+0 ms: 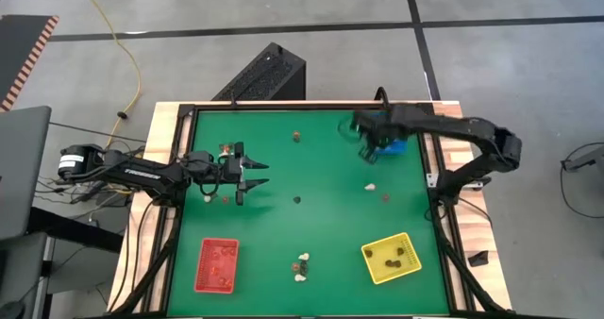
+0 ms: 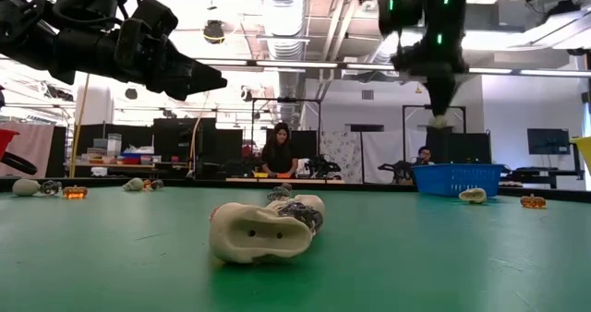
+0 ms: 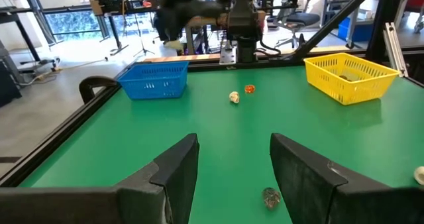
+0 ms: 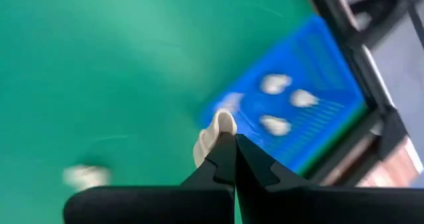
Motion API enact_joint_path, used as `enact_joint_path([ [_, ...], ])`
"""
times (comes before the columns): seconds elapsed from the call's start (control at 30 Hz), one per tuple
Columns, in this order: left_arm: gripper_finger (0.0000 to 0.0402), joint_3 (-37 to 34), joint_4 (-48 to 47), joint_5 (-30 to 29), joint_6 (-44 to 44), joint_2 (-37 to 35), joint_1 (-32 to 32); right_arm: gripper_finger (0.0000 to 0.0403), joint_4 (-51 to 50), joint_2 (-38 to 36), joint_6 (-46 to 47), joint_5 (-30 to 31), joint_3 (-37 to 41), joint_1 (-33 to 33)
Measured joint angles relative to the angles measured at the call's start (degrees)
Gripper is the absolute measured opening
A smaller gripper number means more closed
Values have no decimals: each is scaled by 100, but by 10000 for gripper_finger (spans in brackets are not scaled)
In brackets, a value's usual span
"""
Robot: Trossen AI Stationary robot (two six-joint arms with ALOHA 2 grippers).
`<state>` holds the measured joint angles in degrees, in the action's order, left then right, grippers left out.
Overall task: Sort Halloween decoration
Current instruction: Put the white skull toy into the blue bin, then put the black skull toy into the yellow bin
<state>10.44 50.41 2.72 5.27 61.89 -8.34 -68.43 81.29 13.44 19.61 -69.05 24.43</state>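
Low view, nearest the lens: a cream trinket (image 2: 266, 229) lies on the green table (image 2: 462, 266) at lower centre, long axis running left to right across the frame. No gripper is near it.

High view, lower band: red tray (image 1: 217, 265) at lower left, yellow tray (image 1: 392, 258) at lower right, both with small pieces inside. A cream pair (image 1: 302, 265) lies between them.

Mid frame: left gripper (image 1: 260, 175) sits left of centre, jaws part open and holding nothing. A dark trinket (image 1: 296, 200) lies just to its lower right, showing in the left wrist view between and just ahead of the fingertips (image 3: 270, 197). This arm is clearly the nearer one to it. Judgement: a short forward-and-down reach would put the jaws around it.

Right of centre: a cream piece (image 1: 371, 187) and an orange-brown piece (image 1: 386, 197) lie close together, apart from both grippers. Another brownish piece (image 1: 296, 136) lies at upper centre.

Upper right: right gripper (image 4: 228, 141) is pinched tight on a whitish trinket (image 4: 215, 134), held above the table at the near edge of the blue tray (image 4: 298, 111). Four cream pieces already lie in that tray. The tray lies just ahead of the fingertips, so the drop seems to need only a small advance over the rim before release. Risk: releasing short would put it on the cloth.
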Motion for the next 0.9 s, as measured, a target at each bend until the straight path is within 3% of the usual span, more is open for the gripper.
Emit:
enact_joint_path([
  [0.17,178,0,0,-4,3,0,0,29,457,279,-756,-94,314,1385],
  [0.33,178,0,2,-161,5,0,-2,52,760,610,-1077,-140,393,2084],
  [0.77,178,24,-229,-467,-180,-6,-2,108,1082,550,-1513,-278,388,1986],
  [0.9,178,559,-1278,-465,-526,-227,-1,110,1187,141,-1401,-859,391,1634],
])
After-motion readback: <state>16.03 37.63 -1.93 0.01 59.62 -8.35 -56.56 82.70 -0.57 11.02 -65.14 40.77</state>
